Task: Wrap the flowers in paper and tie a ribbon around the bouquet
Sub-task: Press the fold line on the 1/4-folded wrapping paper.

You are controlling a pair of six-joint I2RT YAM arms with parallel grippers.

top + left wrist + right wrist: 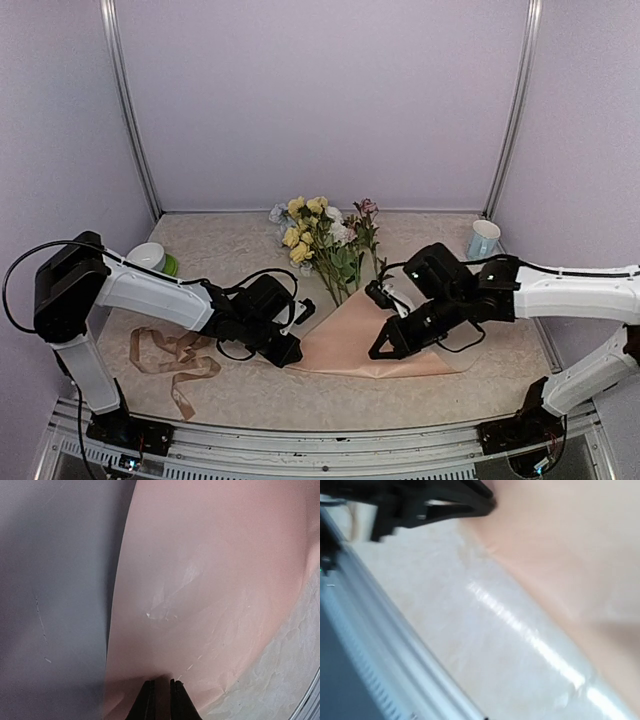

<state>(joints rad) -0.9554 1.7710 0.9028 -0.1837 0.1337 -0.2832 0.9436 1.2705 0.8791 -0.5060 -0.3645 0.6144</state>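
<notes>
Speckled beige counter (240, 250), lilac walls. Peach-pink wrapping paper sheet (350, 345) lies in the middle, with the pastel long-stemmed flowers (320, 235) at its 12 o'clock, not wrapped yet. Thin tan ribbon (175, 360) lies loose at 8 o'clock, untied. Left claw (160, 682) rests at the paper's edge. Right claw (380, 350) is pressed together above the paper. Pale blue cup (483, 238) and white bowl (150, 258): I cannot see inside.

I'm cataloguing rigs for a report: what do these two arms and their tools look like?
Both arms match: the left arm and right arm have glossy white tubular links joined by boxy black joint housings. Thin black cables loop loosely along them. The left tool and right tool are black, with two slim tapered fingers. No markings are readable.
</notes>
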